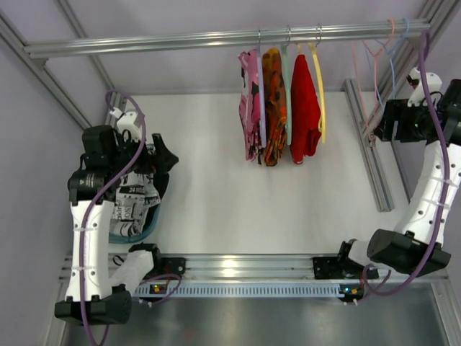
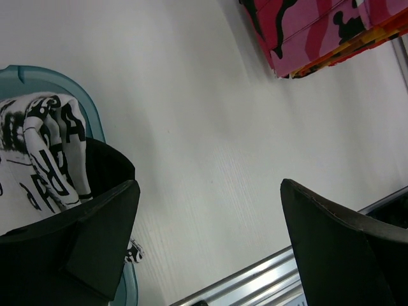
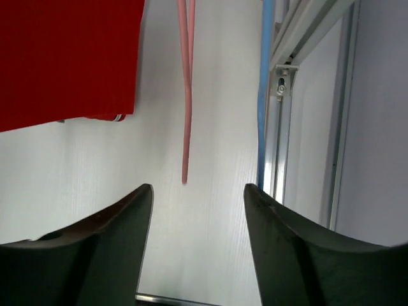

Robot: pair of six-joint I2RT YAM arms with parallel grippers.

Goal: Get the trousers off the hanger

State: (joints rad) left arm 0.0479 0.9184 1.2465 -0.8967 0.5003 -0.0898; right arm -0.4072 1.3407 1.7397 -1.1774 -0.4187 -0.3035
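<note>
The newsprint trousers (image 1: 137, 205) lie bunched in a teal basket (image 1: 144, 232) at the left; they also show in the left wrist view (image 2: 44, 153). My left gripper (image 1: 155, 162) is open and empty just above and right of them, its jaws wide apart (image 2: 207, 185). The salmon-pink hanger (image 1: 364, 86) hangs bare from the rail at the far right. In the right wrist view its wire (image 3: 187, 95) hangs just ahead of my open, empty right gripper (image 3: 197, 188), which sits beside it (image 1: 382, 119).
A pale blue hanger (image 3: 264, 95) hangs right of the pink one. A pink patterned garment (image 1: 251, 104), an orange one (image 1: 274, 108) and a red one (image 1: 304, 108) on a yellow hanger hang mid-rail. An aluminium post (image 1: 367, 144) slants at the right.
</note>
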